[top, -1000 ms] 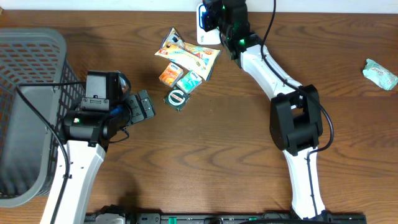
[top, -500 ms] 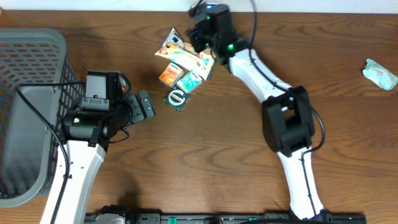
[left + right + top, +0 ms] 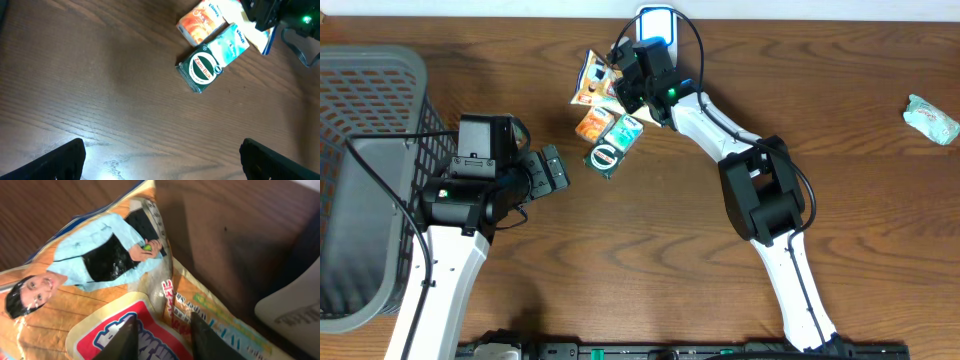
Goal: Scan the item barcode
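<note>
l arm (image 3: 448,262) comes up from the near edge, bent at the shoulder block, wrist turned to the right. l gripper (image 3: 557,172) sits level, pointing right; l fingers (image 3: 64,161) spread wide, empty. r arm (image 3: 792,285) reaches far fwd, folds at the elbow (image 3: 760,190), forearm runs up-left. r gripper (image 3: 620,62) pitched down at the far end. r fingers (image 3: 126,336) stand w/ a narrow gap; can't tell if they pinch anything.
</note>
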`<state>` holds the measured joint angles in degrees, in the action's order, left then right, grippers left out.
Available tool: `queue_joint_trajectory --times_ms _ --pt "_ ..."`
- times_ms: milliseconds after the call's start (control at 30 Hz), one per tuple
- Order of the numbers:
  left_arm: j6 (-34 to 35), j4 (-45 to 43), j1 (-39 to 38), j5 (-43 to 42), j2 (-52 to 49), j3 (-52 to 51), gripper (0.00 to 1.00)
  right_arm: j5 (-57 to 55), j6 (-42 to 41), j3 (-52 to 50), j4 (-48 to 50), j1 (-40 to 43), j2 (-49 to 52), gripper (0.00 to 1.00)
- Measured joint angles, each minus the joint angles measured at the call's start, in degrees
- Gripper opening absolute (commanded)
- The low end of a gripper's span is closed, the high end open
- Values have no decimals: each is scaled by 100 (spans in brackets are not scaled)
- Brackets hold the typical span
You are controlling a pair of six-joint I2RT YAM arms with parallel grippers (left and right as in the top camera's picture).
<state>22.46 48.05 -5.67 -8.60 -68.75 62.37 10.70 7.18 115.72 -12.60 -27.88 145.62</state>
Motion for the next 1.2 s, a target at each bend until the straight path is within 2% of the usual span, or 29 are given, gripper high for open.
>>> queue_joint_trajectory --times_ms 100,133,367,600,667,800,900,1200 --pt "0 0 0 -2 0 0 98 -22 216 90 -310 2 0 61" --pt "0 0 0 -2 0 0 98 -26 319 118 -426 4 0 64" --pt "0 0 0 -2 0 0 98 -7 756 243 -1504 22 -157 67" --pt "0 2 0 0 0 0 98 20 879 243 -3198 22 -476 73" --pt "0 -2 2 -2 0 0 98 17 892 210 -3700 22 -581 66" --pt "0 0 0 -2 0 0 98 -35 804 120 -4315 22 -732 66" --pt "0 0 0 0 0 0 98 -63 785 46 -4478 20 -804 75" --pt "0 -2 0 0 0 0 98 -151 1134 -39 -4527 2 -1311 89"
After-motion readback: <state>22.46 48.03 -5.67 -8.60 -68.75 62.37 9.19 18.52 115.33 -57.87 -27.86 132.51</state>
